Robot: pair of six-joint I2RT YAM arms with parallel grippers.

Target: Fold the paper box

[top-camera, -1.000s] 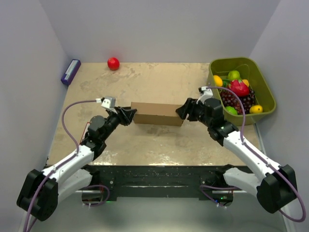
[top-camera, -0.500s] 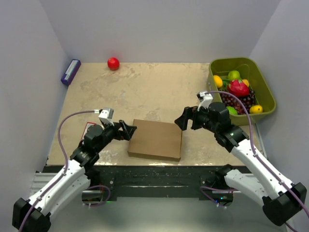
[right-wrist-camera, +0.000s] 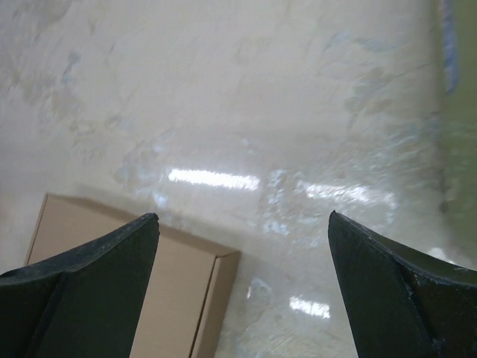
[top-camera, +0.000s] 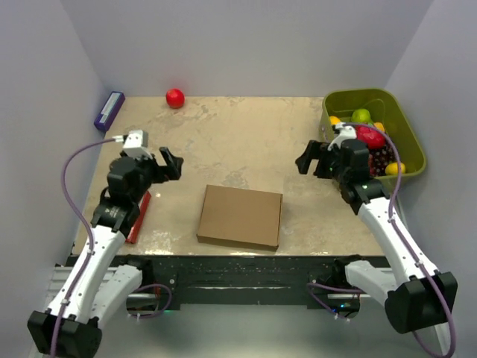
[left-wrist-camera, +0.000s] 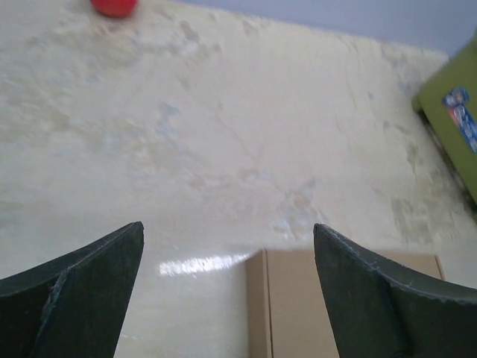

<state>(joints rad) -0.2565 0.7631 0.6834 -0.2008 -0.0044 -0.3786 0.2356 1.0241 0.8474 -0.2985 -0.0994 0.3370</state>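
The paper box [top-camera: 240,216] is a shallow brown cardboard rectangle with its lid down, lying flat on the table near the front edge. My left gripper [top-camera: 170,164] hovers to its upper left, open and holding nothing. To the box's upper right my right gripper [top-camera: 305,160] is also open and apart from it. In the left wrist view, a corner of the box [left-wrist-camera: 335,306] lies low between the wide-apart fingers of the gripper [left-wrist-camera: 227,227]. The right wrist view has the box's far right corner [right-wrist-camera: 179,283] below its spread gripper [right-wrist-camera: 242,216].
A green bin [top-camera: 411,153] with several toy fruits stands at the right edge, close behind the right wrist. A red ball [top-camera: 175,98] and a purple block [top-camera: 109,110] lie at the back left. A red flat item [top-camera: 139,216] lies under the left arm.
Both grippers opened and let go of the box, which went from held up on edge between them to lying flat. Both arms then drew back, left and right.
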